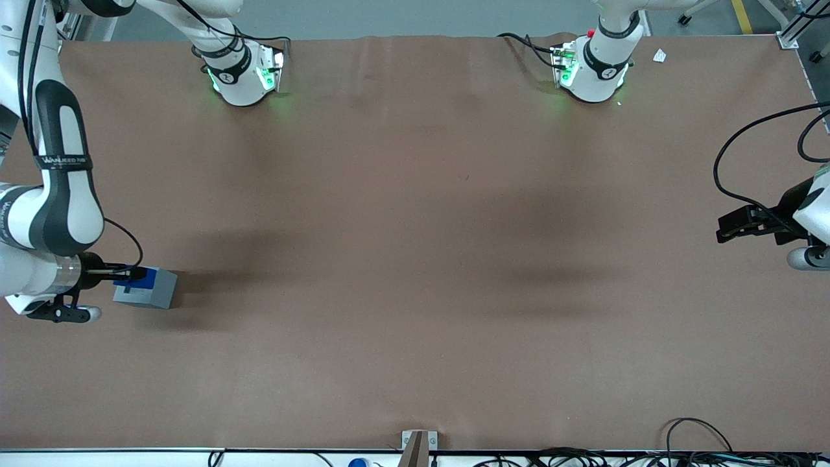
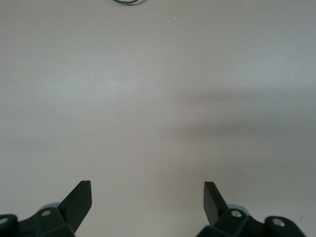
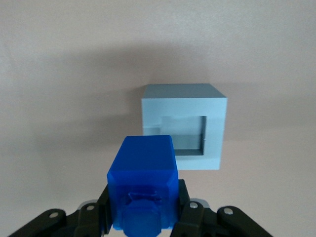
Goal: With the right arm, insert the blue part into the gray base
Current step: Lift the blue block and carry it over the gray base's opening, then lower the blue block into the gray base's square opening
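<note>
The hand (image 3: 143, 217) pinches the blue part (image 3: 143, 185) between its fingers and holds it above the worktop (image 1: 415, 259), at the working arm's end. In the front view the part (image 1: 144, 279) overlaps the gray base (image 1: 148, 290); in the wrist view it sits off to one side of the base's (image 3: 183, 126) square recess, which stands empty.

Insertion is not yet done. The part appears out of line with the recess.

Risks, as judged:
- Descent from this offset could land the part on the rim, jamming it or tipping it in the grip.
- The base looks unsecured; a sideways push could slide it across the worktop.
- A notch shows along the recess edge; wrong part orientation could block seating.
</note>
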`<act>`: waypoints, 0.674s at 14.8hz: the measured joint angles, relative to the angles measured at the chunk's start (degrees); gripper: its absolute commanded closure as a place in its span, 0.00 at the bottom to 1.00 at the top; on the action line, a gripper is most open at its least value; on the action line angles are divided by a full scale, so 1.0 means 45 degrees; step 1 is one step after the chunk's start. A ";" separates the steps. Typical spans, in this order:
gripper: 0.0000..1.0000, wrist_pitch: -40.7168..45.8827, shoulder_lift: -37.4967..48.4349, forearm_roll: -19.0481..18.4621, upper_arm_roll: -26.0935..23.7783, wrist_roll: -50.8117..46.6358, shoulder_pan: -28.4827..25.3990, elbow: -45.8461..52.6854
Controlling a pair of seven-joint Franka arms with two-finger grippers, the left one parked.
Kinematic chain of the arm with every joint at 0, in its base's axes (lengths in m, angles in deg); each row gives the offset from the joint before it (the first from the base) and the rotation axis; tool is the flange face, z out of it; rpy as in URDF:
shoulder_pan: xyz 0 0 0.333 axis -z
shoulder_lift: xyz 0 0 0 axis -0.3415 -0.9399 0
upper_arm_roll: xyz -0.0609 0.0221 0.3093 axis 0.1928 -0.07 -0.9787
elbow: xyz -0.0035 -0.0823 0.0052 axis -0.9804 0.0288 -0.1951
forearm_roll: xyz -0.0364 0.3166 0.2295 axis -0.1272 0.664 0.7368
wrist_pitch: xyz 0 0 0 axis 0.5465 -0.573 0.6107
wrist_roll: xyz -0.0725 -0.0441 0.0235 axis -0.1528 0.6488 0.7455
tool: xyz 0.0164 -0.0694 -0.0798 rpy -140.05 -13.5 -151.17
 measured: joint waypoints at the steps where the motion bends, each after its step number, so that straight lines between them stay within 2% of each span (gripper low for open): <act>1: 1.00 -0.0061 0.0000 0.0000 0.0001 0.0178 0.0094 0.0000; 10: 1.00 -0.0530 -0.0206 0.0000 0.0001 0.0708 0.0465 -0.0022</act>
